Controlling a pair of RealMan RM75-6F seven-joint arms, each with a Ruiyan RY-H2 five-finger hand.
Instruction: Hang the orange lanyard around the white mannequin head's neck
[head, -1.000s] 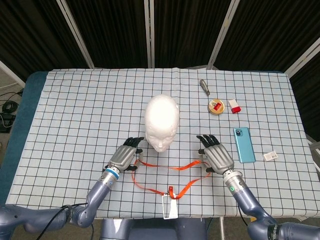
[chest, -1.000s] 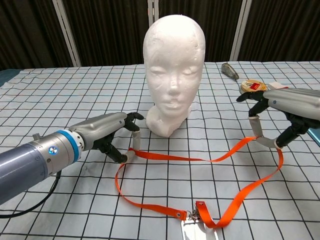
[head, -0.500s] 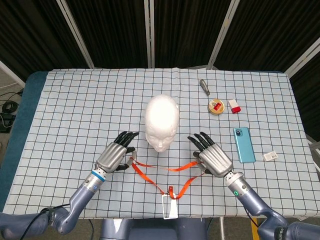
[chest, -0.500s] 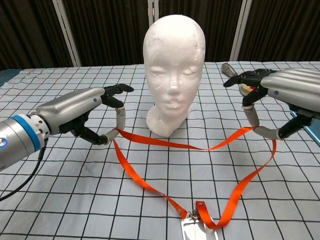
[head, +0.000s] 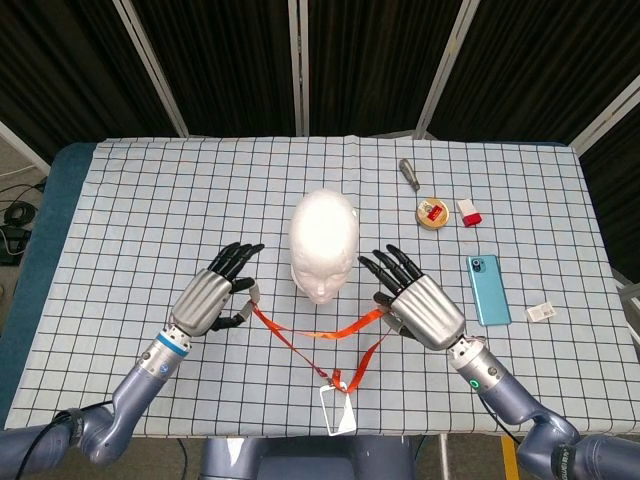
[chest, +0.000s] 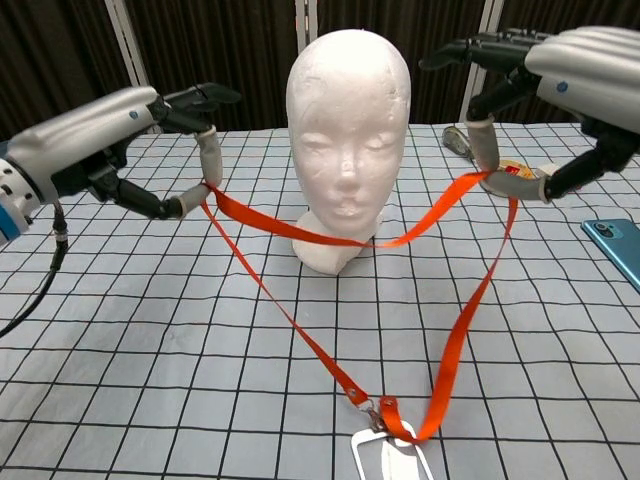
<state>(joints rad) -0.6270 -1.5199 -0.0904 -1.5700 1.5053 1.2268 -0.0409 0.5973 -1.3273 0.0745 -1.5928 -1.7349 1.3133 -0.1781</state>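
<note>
The white mannequin head (head: 323, 243) (chest: 347, 141) stands upright mid-table, facing me. The orange lanyard (chest: 300, 234) (head: 315, 335) is stretched in the air in front of its chin, between both hands. My left hand (head: 212, 297) (chest: 110, 136) pinches the strap's left side between thumb and a finger. My right hand (head: 420, 305) (chest: 560, 82) pinches the right side the same way. The two strap ends run down to a clip and a clear badge holder (chest: 388, 452) (head: 337, 403) near the table's front edge. The strap's far span hangs at about chin level.
A blue phone (head: 488, 289) (chest: 620, 244) lies to the right of my right hand. Farther back right are a round tin (head: 433, 212), a small red-and-white box (head: 468, 212) and a dark tool (head: 408, 173). A small white item (head: 541, 312) lies at the right edge.
Both hands have risen from the table and moved to the left, lifting the lanyard off the cloth and holding its loop open in front of the mannequin's chin. The badge end has stayed about where it was.
</note>
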